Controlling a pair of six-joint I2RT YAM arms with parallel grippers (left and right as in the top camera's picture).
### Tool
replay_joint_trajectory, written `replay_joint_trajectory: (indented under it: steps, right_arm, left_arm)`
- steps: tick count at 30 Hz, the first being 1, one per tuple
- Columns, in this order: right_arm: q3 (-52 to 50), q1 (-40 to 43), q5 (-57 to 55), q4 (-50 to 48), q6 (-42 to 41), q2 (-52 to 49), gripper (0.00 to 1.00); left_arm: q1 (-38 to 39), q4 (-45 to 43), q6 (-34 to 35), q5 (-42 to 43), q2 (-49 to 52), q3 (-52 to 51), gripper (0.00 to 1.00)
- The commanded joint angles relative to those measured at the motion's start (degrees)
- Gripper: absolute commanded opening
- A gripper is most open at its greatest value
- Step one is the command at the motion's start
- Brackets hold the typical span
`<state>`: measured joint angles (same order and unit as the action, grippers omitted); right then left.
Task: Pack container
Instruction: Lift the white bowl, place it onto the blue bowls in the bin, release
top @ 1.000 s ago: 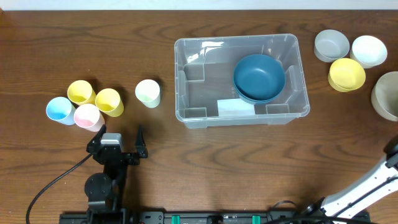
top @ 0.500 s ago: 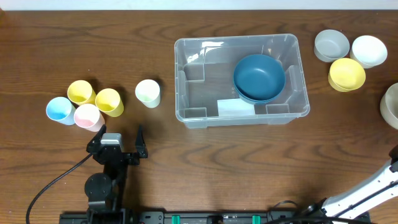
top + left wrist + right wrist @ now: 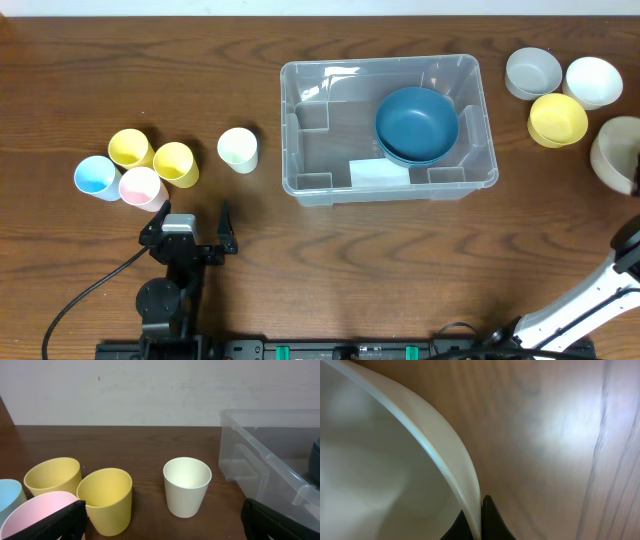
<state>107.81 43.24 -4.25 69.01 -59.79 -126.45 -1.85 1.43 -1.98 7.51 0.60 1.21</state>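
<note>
In your right wrist view the cream bowl (image 3: 385, 460) is blurred and cut off, and only the tips of the fingers (image 3: 492, 520) show at its rim. Overhead, the right edge clips that bowl. Your left wrist view crops the container (image 3: 270, 460), the pink cup (image 3: 30, 515) and the blue cup (image 3: 7, 495).
</note>
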Motion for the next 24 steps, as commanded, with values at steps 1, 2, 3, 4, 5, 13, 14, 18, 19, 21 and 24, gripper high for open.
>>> replay_joint_trajectory:
  steps: [1, 2, 3, 4, 5, 13, 14, 18, 19, 21, 24]
  right_arm:
    - [0.1, -3.5, 0.2, -0.1, -3.1, 6.9, 0.02]
    - [0.1, -4.8, -0.1, -0.4, -3.7, 8.2, 0.02]
    - [0.1, -5.9, -0.2, -1.1, -3.6, 9.5, 0.02]
    - [0.1, -7.2, -0.3, -2.1, -3.6, 11.0, 0.02]
    - [0.1, -8.6, -0.3, -3.1, -3.5, 12.5, 0.02]
    - [0.1, -23.3, 4.5, -16.2, 11.6, 24.4, 0.02]
    - [0.1, -26.1, 5.1, -18.0, 15.1, 25.5, 0.02]
    - [0.1, -37.2, 5.1, -24.3, 29.8, 27.7, 0.02]
    - [0.1, -40.3, 4.7, -25.6, 34.0, 27.7, 0.02]
    - [0.1, -45.8, -1.7, -26.3, 35.4, 27.4, 0.01]
    - [0.1, -51.0, -12.3, -25.9, 30.9, 26.7, 0.02]
  left_arm:
    - [-0.3, 1.9, -0.8, 0.9, -0.3, -1.0, 0.98]
    - [-0.3, 1.9, -0.8, 0.9, -0.3, -1.0, 0.98]
    - [-0.3, 1.9, -0.8, 0.9, -0.3, -1.0, 0.98]
    - [-0.3, 1.9, -0.8, 0.9, -0.3, -1.0, 0.98]
    - [-0.3, 1.9, -0.8, 0.9, -0.3, -1.0, 0.98]
    - [-0.3, 1.9, -0.8, 0.9, -0.3, -1.0, 0.98]
    - [-0.3, 1.9, -0.8, 0.9, -0.3, -1.0, 0.98]
    - [-0.3, 1.9, -0.8, 0.9, -0.3, -1.0, 0.98]
    - [-0.3, 1.9, -0.8, 0.9, -0.3, -1.0, 0.98]
    - [-0.3, 1.9, -0.8, 0.9, -0.3, -1.0, 0.98]
    - [-0.3, 1.9, -0.8, 0.9, -0.3, -1.0, 0.98]
